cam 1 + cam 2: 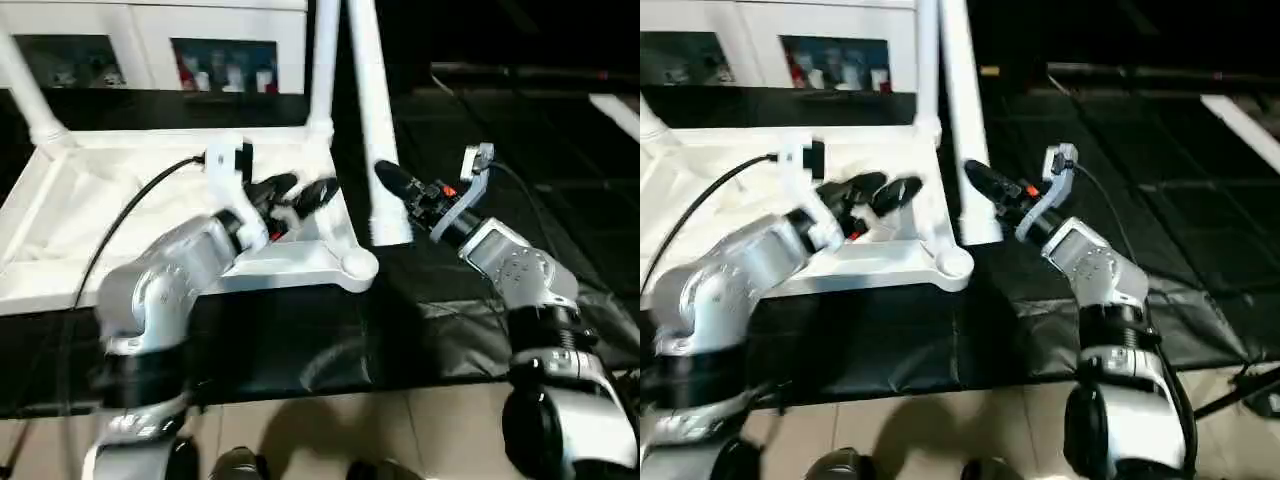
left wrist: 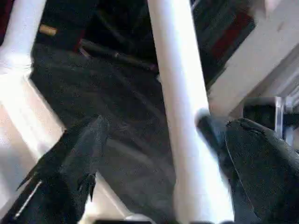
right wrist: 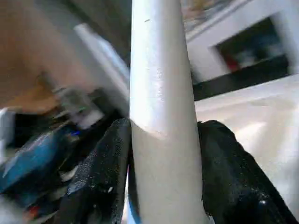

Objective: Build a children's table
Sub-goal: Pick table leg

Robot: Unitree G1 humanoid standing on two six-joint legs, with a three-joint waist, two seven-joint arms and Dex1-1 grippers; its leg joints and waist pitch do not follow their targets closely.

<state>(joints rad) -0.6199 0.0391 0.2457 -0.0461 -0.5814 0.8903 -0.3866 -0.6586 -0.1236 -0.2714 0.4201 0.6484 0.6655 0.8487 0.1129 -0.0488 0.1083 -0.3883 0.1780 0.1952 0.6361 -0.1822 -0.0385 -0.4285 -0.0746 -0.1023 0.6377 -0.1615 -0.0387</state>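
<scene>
Lower frame: black-draped surface [image 1: 300,350]. Centre: upturned tabletop [image 1: 120,220], near corner socket [image 1: 358,266] empty. Left claw [image 1: 296,194] spread wide, holding nothing. Right claw [image 1: 385,180] clamped on loose leg [image 1: 375,130], centre-right. Farther: seated leg [image 1: 322,65], cabinet [image 1: 150,45]. Risk: tilted leg jamming at socket rim.

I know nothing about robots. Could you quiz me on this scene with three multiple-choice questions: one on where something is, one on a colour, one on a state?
1. Where is the leg held by the right pincer?
A) flat on the floor
B) upright beside the right rim of the top
C) on a cabinet

2. What colour is the mat?
A) black
B) red
C) yellow

3. The left pincer is:
A) shut on a leg
B) shut on a cable
C) open, empty

Answers:
1 B: the leg stands just outside the rim.
2 A: the sheet under the top is black.
3 C: its fingers are spread, gripping nothing.
</scene>
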